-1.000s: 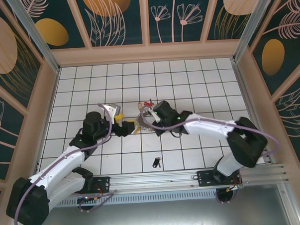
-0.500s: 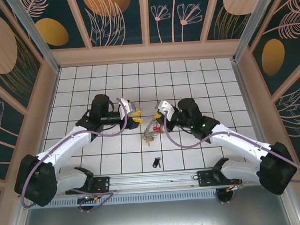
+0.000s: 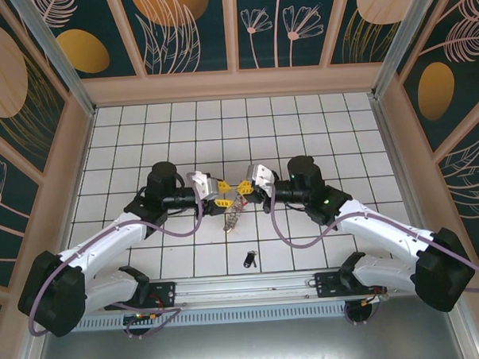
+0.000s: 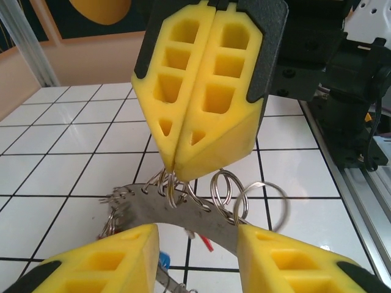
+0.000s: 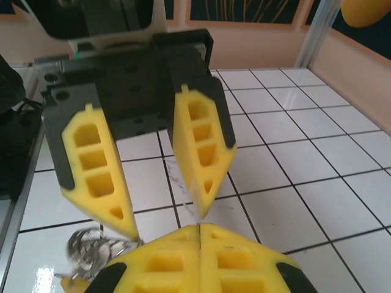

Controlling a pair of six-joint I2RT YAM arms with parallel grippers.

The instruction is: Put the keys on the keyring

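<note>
Where the two arms meet over the white tiled table, the keyring hangs between them, and everything else sits around it. The left arm reaches in from the keyring's left and the right arm from its right, wrists nearly level and facing one another.

The right gripper is just above the keyring. Its yellow fingers are pressed flat together, and their tips pinch the upper edge of the grey band. The left gripper faces it from the other side. Its fingers stand apart, one at each side of the band's lower stretch, and whether they press on the metal I cannot tell.

From above, the keyring looks edge-on and tilted, with its lower end towards the arm bases. A cluster of small wire rings is threaded on the band, bunched around the right fingertips. A red key and a bit of a blue one dangle below the band. One dark key lies alone on the tiles, well apart from the keyring, on the side nearest the arm bases.
</note>
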